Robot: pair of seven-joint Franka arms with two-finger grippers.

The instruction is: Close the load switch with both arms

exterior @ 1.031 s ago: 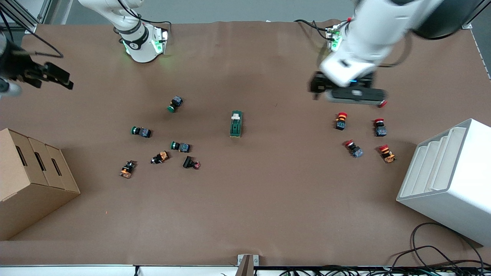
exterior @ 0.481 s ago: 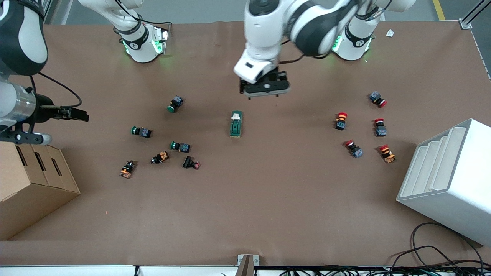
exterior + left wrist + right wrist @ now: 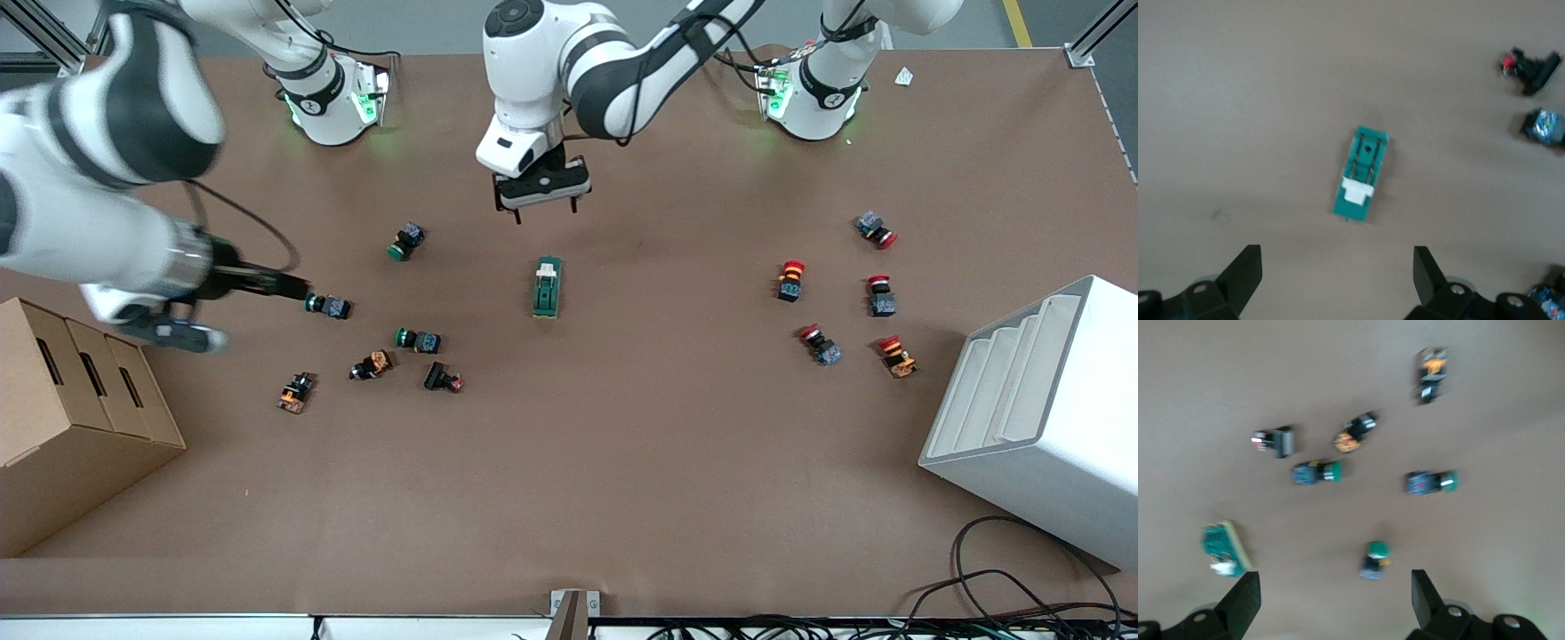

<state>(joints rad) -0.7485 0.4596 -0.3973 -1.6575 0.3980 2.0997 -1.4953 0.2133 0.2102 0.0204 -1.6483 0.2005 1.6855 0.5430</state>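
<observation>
The load switch [image 3: 548,287] is a dark green block with a white lever piece at the end toward the robots' bases, lying at the table's middle. It shows in the left wrist view [image 3: 1362,173] and the right wrist view [image 3: 1223,550]. My left gripper [image 3: 544,211] is open and empty, over bare table beside the switch's lever end; in its wrist view [image 3: 1337,280] the switch lies ahead of the fingers. My right gripper [image 3: 283,288] is open and empty [image 3: 1335,603], beside a green push-button [image 3: 327,305] toward the right arm's end.
Several green and orange push-buttons [image 3: 418,340] lie toward the right arm's end, and several red ones [image 3: 818,343] toward the left arm's end. A cardboard box [image 3: 80,409] and a white rack [image 3: 1040,418] stand at the table's two ends.
My left arm swept from the left arm's end to the middle, and is still moving, high near the load switch. My right arm came in from the table's edge toward the green push-buttons. The switch has not moved.
</observation>
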